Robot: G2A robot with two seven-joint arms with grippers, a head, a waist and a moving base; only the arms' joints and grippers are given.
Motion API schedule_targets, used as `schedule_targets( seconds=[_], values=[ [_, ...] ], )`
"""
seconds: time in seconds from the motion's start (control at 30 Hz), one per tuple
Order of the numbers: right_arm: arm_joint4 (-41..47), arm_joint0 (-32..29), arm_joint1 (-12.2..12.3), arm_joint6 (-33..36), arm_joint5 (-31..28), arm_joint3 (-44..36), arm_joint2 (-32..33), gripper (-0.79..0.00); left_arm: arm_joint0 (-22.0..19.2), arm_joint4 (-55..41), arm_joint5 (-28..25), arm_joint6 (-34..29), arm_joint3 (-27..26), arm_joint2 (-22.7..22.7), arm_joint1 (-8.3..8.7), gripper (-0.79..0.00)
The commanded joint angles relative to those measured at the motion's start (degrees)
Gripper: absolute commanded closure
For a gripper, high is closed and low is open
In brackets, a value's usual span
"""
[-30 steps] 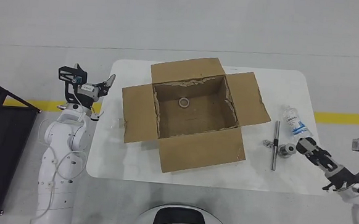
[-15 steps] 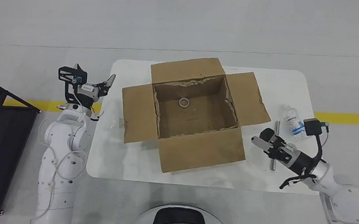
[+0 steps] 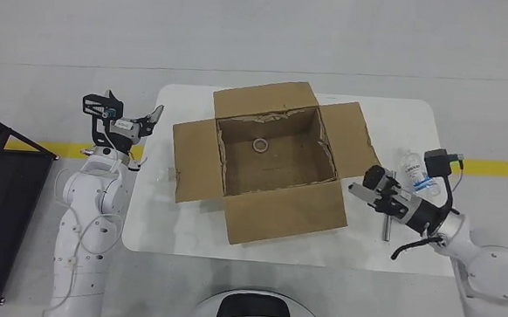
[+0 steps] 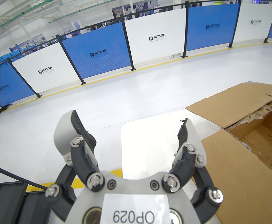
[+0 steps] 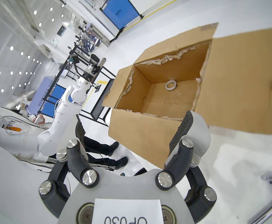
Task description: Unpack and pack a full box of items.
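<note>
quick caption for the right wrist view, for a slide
Open right gripper facing the open box, with one ring lying on the box floor.

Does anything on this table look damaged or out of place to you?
Yes, the cardboard box looks worn: the top edges of its walls are torn and ragged, with shreds of paper sticking out along the rims. A small ring lies on its floor. Nothing looks spilled.
</note>
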Motion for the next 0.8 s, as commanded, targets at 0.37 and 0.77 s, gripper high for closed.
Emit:
schedule_targets(
  seconds=[0.37,0.77],
  values=[
    [-20.39,37.49,0.01,12.02,18.02,11.63,-29.22,-0.72,0.0,0.0,-0.02,0.0,0.0,0.0,0.0,-0.785],
    [-27.87,47.69,-1.86,12.12,29.57,18.56,-40.7,-0.785,0.0,0.0,-0.02,0.0,0.0,0.0,0.0,-0.785]
  ],
)
